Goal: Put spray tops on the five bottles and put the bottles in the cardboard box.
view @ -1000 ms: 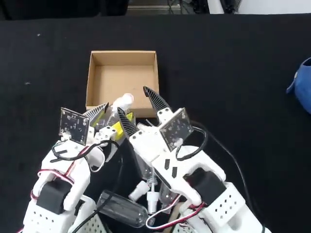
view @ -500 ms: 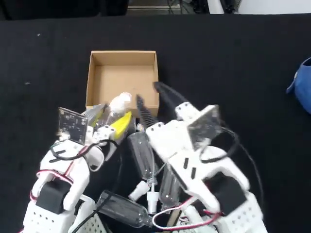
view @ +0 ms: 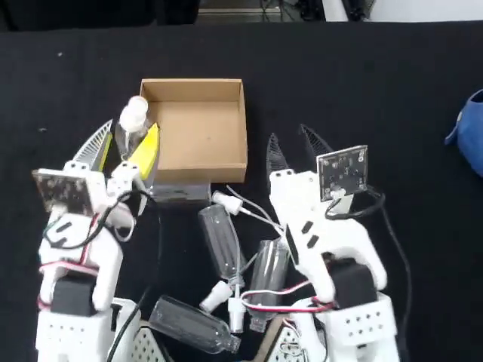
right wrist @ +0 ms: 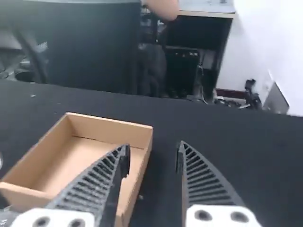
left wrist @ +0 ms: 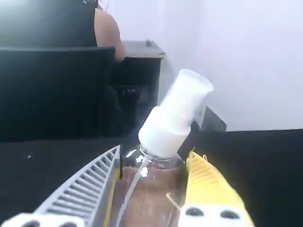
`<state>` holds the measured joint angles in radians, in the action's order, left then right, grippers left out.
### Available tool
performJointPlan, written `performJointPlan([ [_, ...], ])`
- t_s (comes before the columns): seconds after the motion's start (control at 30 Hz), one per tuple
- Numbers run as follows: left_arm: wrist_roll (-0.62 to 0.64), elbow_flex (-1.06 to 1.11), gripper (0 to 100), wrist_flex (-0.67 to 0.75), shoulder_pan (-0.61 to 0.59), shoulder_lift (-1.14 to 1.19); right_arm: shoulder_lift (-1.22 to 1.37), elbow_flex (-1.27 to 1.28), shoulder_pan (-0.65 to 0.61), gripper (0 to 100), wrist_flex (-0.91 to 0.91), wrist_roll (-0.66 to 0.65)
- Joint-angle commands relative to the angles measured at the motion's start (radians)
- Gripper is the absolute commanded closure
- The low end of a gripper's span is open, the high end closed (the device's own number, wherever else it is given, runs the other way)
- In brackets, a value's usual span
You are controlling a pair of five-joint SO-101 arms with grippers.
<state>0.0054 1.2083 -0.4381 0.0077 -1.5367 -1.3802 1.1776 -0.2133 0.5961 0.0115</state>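
Guessing the left gripper [view: 130,130], pinching the clear white-topped plastic bottle [view: 134,119], should centre over the brown cardboard box [view: 192,89] before lowering; right gripper [view: 289,136] is spread.

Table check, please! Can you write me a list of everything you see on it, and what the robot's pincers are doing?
Surface: black table, dark all over.
Job's things: cardboard box, nothing inside; capped bottle with white spray top held at the box's left wall; four bare bottles lying between the arms; loose spray tops near them.
Clutter: blue object at the table's right edge.
Grippers: left pincer shut on the capped bottle; right pincer open, holding nothing, right of the box.
Cables: black cable looping off the right arm; red wires on the left arm.
Surroundings: white wall, dark desk.
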Motion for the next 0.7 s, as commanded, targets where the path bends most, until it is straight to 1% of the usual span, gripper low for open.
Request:
performJointPlan([
  [0.0,0.009,-0.084,97,0.183,-0.010,0.241,0.019,0.125,0.069,86.4,-0.189,0.052],
  [0.23,0.014,-0.176,97,0.589,-0.002,0.654,0.019,0.251,0.097,86.4,-0.341,0.049],
  [0.27,0.035,-0.186,97,0.631,-0.002,0.707,0.019,0.260,0.097,86.4,-0.351,0.049],
  [0.4,0.184,-0.243,97,0.723,-0.015,0.887,0.019,0.277,0.097,86.4,-0.367,0.048],
  [0.5,0.258,-0.297,97,0.784,-0.027,1.010,0.019,0.277,0.097,86.4,-0.367,0.048],
  [0.67,0.270,-0.389,97,0.939,-0.039,1.209,0.018,0.283,0.092,86.4,-0.367,0.048],
])
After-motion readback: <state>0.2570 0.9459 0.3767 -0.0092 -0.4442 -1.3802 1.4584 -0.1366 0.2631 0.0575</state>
